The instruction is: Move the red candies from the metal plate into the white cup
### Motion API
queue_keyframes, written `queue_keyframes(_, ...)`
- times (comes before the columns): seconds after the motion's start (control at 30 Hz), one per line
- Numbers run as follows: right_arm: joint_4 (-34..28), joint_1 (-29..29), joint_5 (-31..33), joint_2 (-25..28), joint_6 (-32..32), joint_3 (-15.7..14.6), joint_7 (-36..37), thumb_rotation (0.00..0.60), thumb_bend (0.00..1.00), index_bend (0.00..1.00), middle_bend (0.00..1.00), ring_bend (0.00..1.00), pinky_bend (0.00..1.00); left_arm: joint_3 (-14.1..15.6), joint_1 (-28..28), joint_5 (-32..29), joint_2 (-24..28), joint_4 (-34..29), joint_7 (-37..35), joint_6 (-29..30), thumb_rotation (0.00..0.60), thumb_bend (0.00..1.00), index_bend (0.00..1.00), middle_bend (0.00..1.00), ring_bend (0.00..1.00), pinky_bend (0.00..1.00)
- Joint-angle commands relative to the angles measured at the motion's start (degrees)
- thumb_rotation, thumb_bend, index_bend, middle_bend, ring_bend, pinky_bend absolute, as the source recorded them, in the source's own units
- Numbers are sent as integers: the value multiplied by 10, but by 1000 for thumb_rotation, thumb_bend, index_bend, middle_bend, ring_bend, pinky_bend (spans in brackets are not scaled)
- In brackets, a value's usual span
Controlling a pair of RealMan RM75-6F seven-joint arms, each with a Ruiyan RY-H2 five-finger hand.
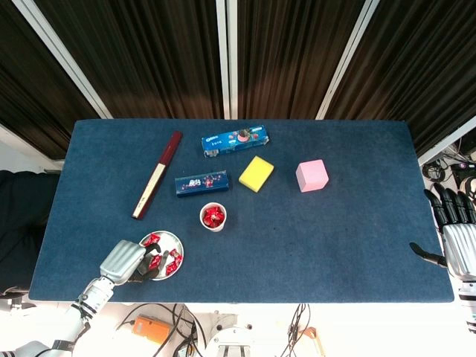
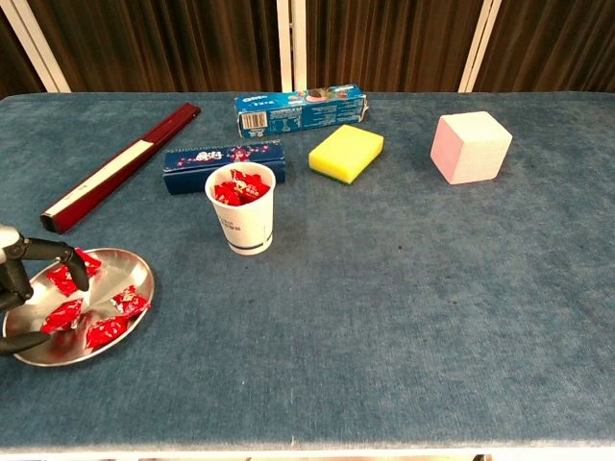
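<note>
A wide table (image 1: 357, 223) covered in napped dark-blue felt carried everything. Along its left side lay a long, slim maroon box with a cream strip (image 1: 157, 175), set on a diagonal. At the far side sat a glossy blue cardboard biscuit carton (image 1: 235, 140), and nearer, a smaller dark-blue printed carton (image 1: 201, 182) lay just behind the white cup. A matte pale-pink cube (image 1: 312, 175) stood right of centre, well apart from a yellow rectangular sponge block (image 1: 256, 173) with a porous look.

The silver-shelled left hand (image 1: 128, 259) hung at the near-left corner, over the left rim of the round shiny metal plate (image 2: 135, 312). Its dark fingers (image 2: 60, 257) were spread apart and curved down toward the plate, reaching among the wrappers; whether any fingertip touched a candy could not be told. The right hand (image 1: 457, 236) rested beyond the table's right edge, its dark fingers (image 1: 446, 204) straight and splayed, holding nothing.

The shallow plate held several red candies in crinkled foil wrappers (image 2: 101, 327), scattered across its polished bowl. Just right of and behind the plate stood the small white paper cup (image 2: 243, 223), upright, tapered, with faint print on its wall, and more red wrapped candies (image 2: 240, 186) filled it near the brim.
</note>
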Motion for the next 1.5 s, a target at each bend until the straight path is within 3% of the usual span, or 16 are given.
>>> queue_keyframes(0.03, 0, 1, 0, 0, -1, 0, -1, 600, 236, 0, 36, 0, 81, -2, 1, -2, -6, 8, -4, -6, 600, 207, 377, 946, 850, 814)
queue_keyframes(0.47, -1, 3, 4, -1, -6, 0, -3, 600, 236, 0, 36, 0, 82, -11, 5, -8, -10, 23, 1, -18, 600, 217, 387, 946, 850, 814)
queue_keyframes(0.83, -5, 2, 5, 1, -6, -1, -7, 600, 236, 0, 36, 0, 85, -19, 4, -7, -22, 58, -20, -27, 600, 399, 544, 946, 851, 814)
queue_keyframes(1.1, -7, 2, 4, 1, -5, -1, -9, 600, 236, 0, 36, 0, 87, -25, 5, 21, -3, 31, -40, 0, 600, 436, 574, 946, 853, 814)
queue_keyframes(1.23, -8, 2, 2, 1, -3, -1, -10, 600, 236, 0, 36, 0, 87, -45, -10, 40, 14, -8, -65, 13, 600, 432, 574, 947, 853, 814)
queue_keyframes(1.5, -4, -3, 1, 1, 4, -2, -3, 600, 236, 0, 36, 0, 88, -136, -83, 12, 10, -60, -56, -26, 600, 428, 574, 947, 854, 814)
